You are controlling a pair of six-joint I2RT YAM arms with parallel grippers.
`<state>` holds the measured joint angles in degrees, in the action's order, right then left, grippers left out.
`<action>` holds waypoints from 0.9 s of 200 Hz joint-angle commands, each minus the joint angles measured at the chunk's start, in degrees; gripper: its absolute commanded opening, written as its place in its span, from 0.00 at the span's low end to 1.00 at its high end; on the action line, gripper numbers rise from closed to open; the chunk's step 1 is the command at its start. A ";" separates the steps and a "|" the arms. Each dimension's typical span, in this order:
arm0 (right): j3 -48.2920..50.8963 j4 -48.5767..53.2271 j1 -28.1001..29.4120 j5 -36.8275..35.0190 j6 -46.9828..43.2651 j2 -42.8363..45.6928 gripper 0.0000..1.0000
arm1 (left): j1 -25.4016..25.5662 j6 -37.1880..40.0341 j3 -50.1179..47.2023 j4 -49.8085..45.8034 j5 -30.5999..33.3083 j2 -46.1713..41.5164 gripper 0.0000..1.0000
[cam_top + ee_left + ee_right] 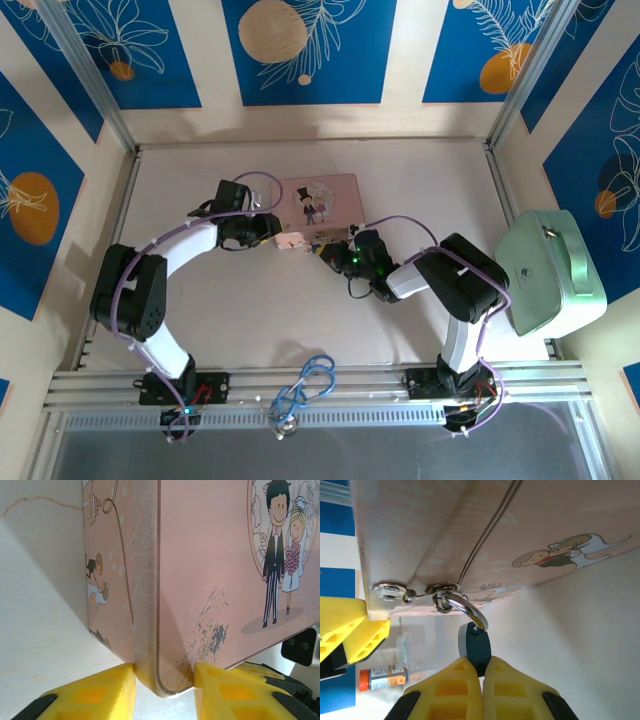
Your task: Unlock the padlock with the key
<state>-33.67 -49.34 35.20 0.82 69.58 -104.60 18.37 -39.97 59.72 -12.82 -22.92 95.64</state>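
The pink rectangular metal-looking box (318,205) with a wedding-couple picture lay closed, its contents hidden. The left gripper (164,680) clamped its corner. The tiny blue-bodied padlock (474,642) hung by its silvery shackle from the box's latch ring (445,597), its body pinched in the right gripper (474,669).

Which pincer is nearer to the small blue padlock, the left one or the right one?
Right. The right pincer is shut on the padlock, holding its blue body. The left pincer clamps a corner of the pink box, apart from the padlock.
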 commanded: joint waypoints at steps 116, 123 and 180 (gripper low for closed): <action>5.04 -8.13 -1.80 -3.21 7.69 -1.93 0.00 | -1.05 2.79 -1.37 -3.27 0.24 0.44 0.33; 5.11 -8.51 -1.96 -3.13 7.84 -1.93 0.00 | -1.03 2.79 -1.28 -3.29 0.16 0.37 0.33; 2.91 -10.63 -1.18 -3.34 10.27 -3.70 0.00 | -1.01 3.16 -1.01 -3.84 0.06 0.17 0.33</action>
<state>-29.52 -57.89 33.34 -1.15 78.48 -107.37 18.33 -38.46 59.61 -12.88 -23.97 95.64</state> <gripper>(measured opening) 0.057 0.330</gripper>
